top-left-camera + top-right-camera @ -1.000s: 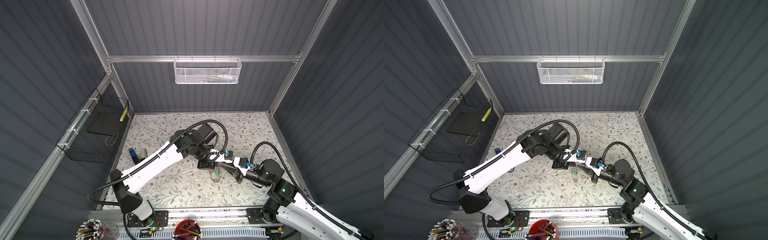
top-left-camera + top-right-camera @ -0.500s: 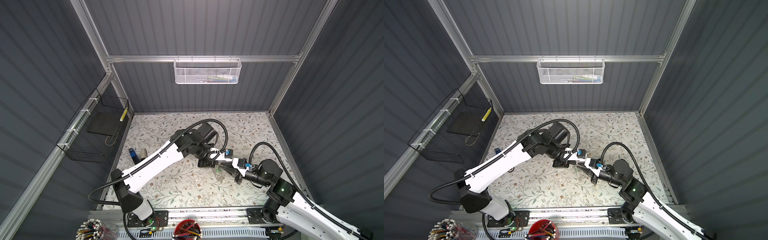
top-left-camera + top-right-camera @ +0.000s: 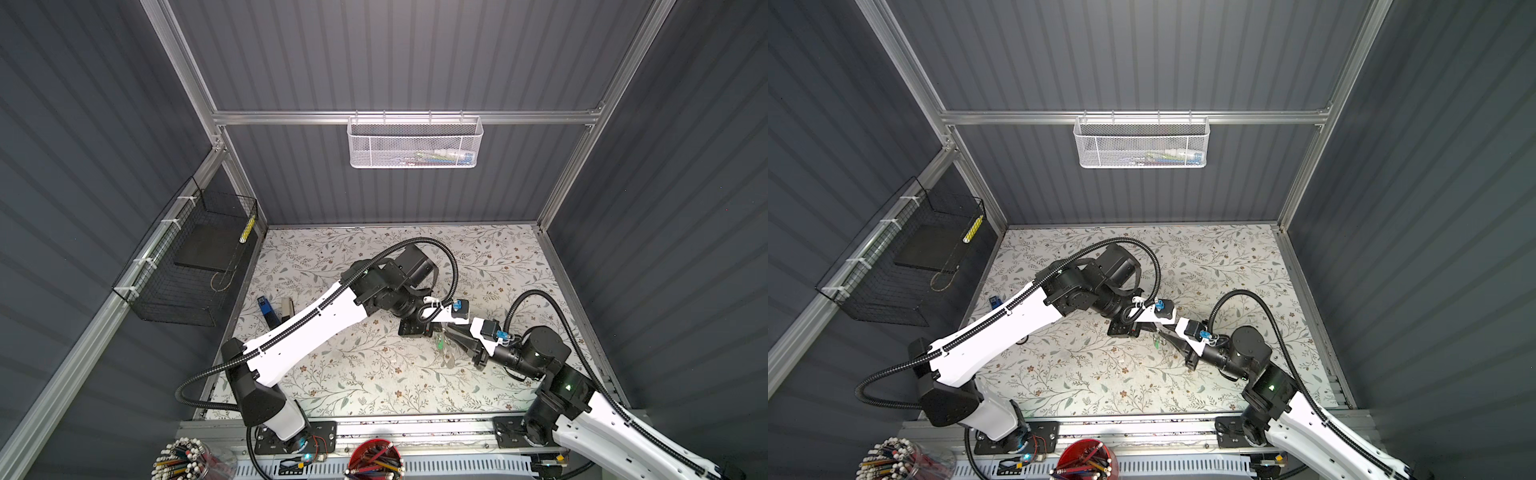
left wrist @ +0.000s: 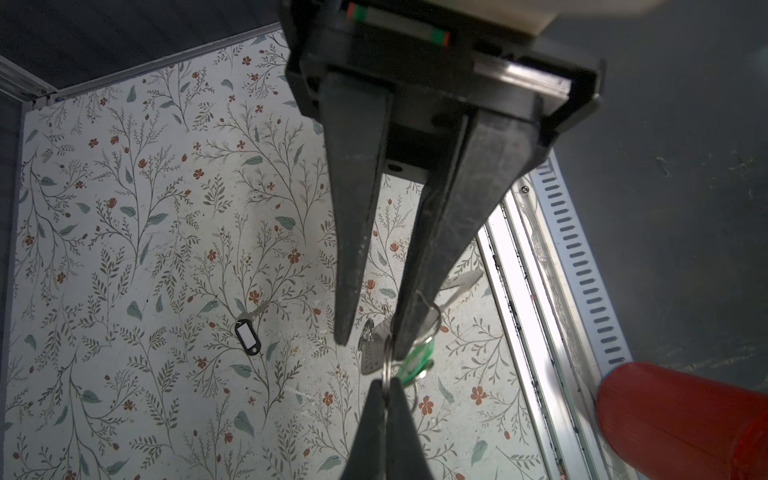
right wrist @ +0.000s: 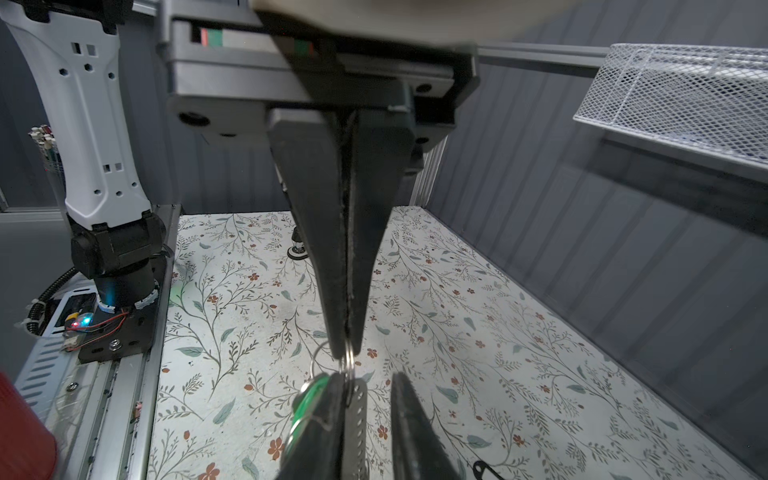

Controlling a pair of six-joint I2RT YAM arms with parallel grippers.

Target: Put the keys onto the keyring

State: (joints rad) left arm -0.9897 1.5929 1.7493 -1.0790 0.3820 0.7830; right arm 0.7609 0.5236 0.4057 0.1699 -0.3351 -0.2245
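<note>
Since the earlier frames almost nothing has shifted: both arms keep their meeting point above the middle of the floral-patterned worktop [image 3: 332, 374], with the green speck between them in the same place. Clenched, the left claw [image 5: 345, 353] pinches a thin wire ring [image 5: 350, 362]. From it hang the dark grey, flat, perforated metal keyring [image 5: 356, 415] and the small metal key with a bright green plastic tag [image 5: 309, 399]. Tip to tip with it, the right claw [image 5: 365, 378] stands parted and grips nothing. The keyring's long axis runs between its fingers, just beside one and clear of the other. The second key, black-framed tag with white insert [image 4: 248, 336], lies on the worktop well apart. Closing on the keyring probably falls to the right claw.
</note>
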